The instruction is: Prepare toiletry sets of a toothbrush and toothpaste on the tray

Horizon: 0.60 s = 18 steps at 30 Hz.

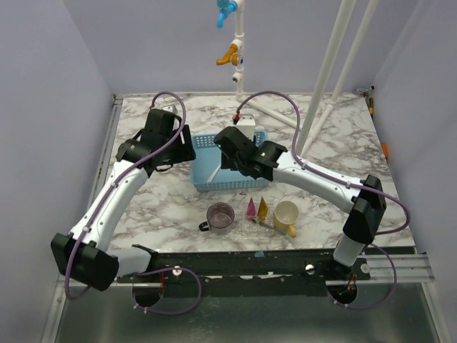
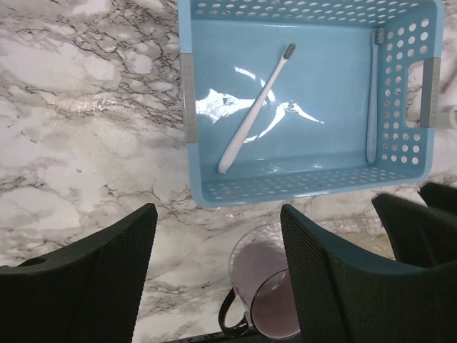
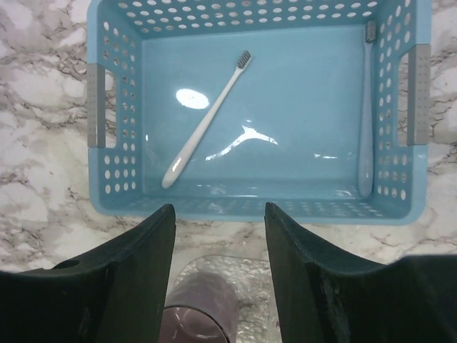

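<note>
**A:** what are we seeing on the two grippers?

**B:** we've got the left gripper (image 2: pixel 214 286) spread wide with nothing between its fingers, over the marble table (image 2: pixel 86 107) near the blue basket (image 2: pixel 307 184). The right gripper (image 3: pixel 220 279) is parted too, also empty, by the basket's near wall

**A:** and the toiletry stuff?

**B:** the white toothbrush (image 2: pixel 255 107) lies diagonally in the basket, and the second toothbrush (image 2: pixel 372 93) lies along its side wall. We see the pink toothpaste (image 1: pixel 250 208) and the yellow toothpaste (image 1: pixel 263 208) side by side on the clear tray (image 1: pixel 243 221), between the purple mug (image 1: pixel 221 216) and the yellow mug (image 1: pixel 286 216)
</note>
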Available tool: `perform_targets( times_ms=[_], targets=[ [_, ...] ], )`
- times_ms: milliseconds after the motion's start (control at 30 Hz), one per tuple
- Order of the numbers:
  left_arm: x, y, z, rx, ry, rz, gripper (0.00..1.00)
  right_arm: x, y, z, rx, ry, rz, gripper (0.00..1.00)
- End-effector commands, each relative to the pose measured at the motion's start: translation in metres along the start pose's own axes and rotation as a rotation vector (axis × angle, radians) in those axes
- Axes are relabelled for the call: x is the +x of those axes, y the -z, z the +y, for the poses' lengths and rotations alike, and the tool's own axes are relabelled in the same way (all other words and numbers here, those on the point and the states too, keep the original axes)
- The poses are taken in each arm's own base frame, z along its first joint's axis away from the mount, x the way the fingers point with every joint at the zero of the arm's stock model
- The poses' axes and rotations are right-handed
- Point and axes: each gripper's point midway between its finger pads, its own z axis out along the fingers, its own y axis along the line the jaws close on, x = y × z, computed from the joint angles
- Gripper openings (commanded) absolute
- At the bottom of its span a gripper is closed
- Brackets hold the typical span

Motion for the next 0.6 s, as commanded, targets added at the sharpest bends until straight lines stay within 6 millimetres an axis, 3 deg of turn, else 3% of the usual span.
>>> perform_targets(
  times_ms=[0, 233, 567],
  targets=[
    [0.005, 0.02, 0.005, 0.035, -0.025, -0.075, 0.72, -0.002, -0.023, 0.018, -0.042, -0.035, 0.035, 0.57],
    [0.017, 0.051, 0.002, 0.146, -0.048, -0.175, 0.75, 0.012, -0.064, 0.018, 0.004, -0.092, 0.097, 0.57],
    [0.032, 0.068, -0.003, 0.28, -0.078, -0.311, 0.84, 0.022, -0.122, 0.021, 0.073, -0.155, 0.143, 0.57]
  ],
)
